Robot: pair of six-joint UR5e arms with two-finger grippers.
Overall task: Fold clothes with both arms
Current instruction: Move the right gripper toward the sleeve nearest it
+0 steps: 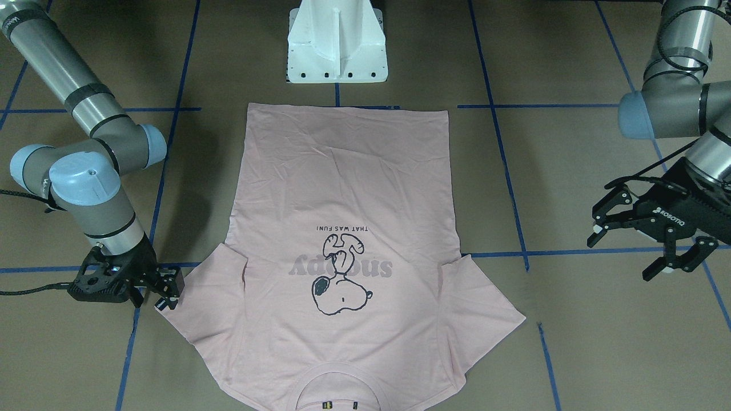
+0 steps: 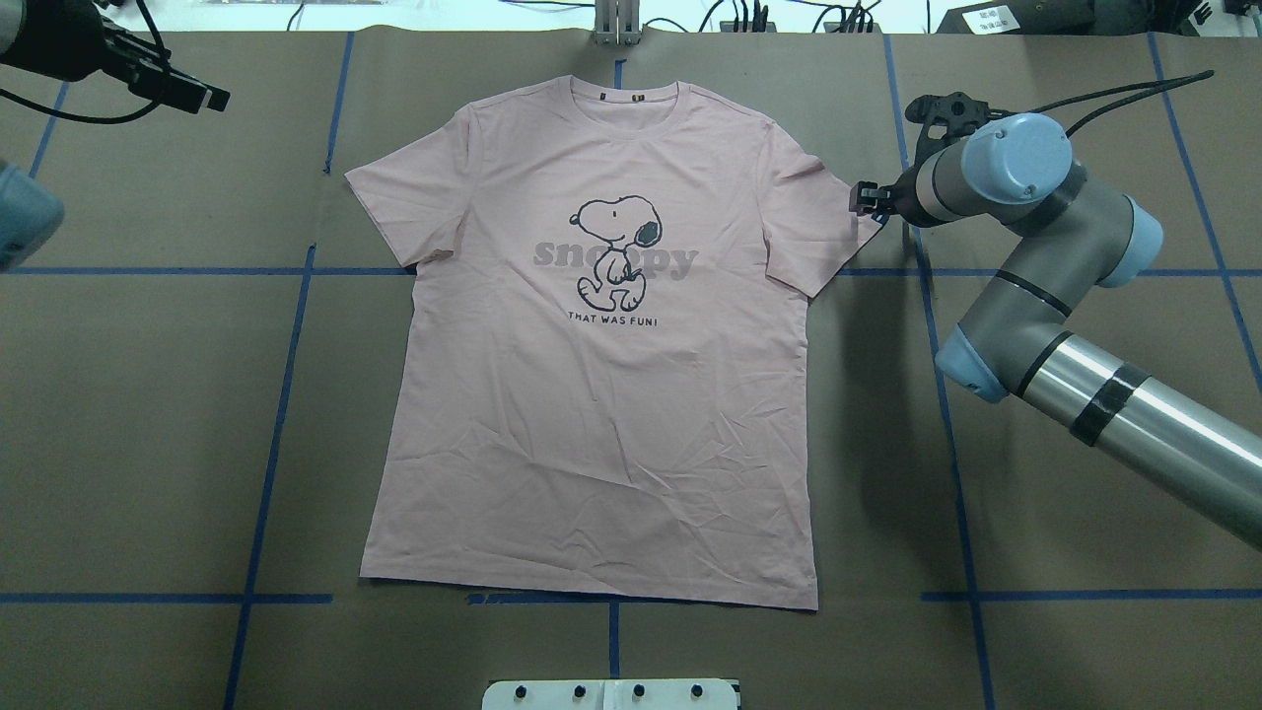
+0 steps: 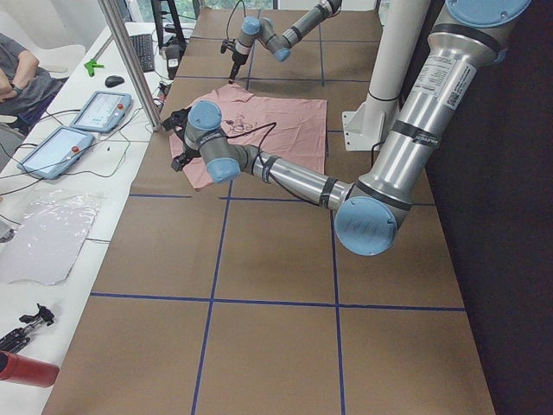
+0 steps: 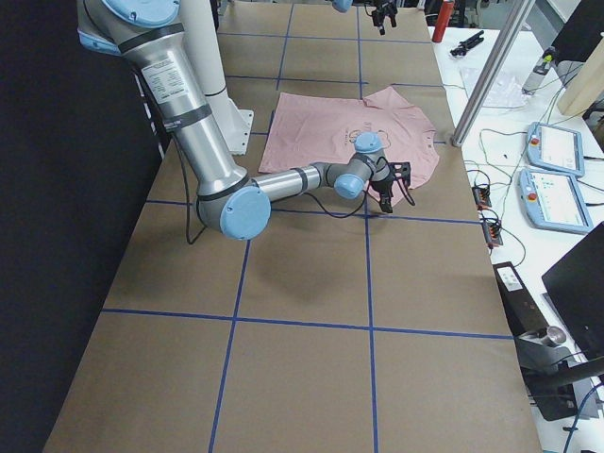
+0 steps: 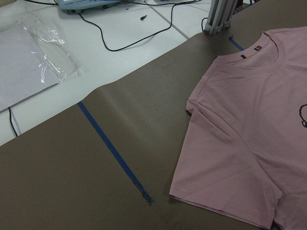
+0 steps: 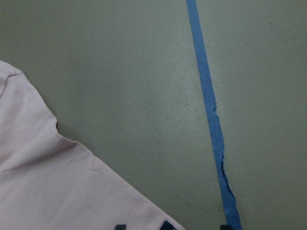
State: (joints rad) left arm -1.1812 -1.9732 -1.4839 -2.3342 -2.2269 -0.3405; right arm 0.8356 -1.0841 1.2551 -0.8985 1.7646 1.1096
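The light pink T-shirt [image 1: 342, 188] [image 2: 592, 414] lies flat and spread out, print up, with its collar at the far side from the robot. My right gripper [image 1: 168, 291] [image 2: 868, 197] is low at the tip of the shirt's sleeve on that side, and its jaws look open. In the right wrist view the sleeve corner [image 6: 48, 191] lies flat on the table, with only dark fingertip edges showing at the bottom. My left gripper [image 1: 625, 254] [image 2: 192, 94] hangs open and empty above the table, well away from the other sleeve [image 5: 225, 172].
The white pedestal base [image 1: 337, 45] stands just behind the shirt's hem. Blue tape lines [image 2: 276, 424] cross the brown table. An aluminium post [image 5: 218, 19], cables and a plastic bag [image 5: 33, 57] sit past the far edge. A person [image 3: 17, 69] sits by the teach pendants [image 3: 99, 111].
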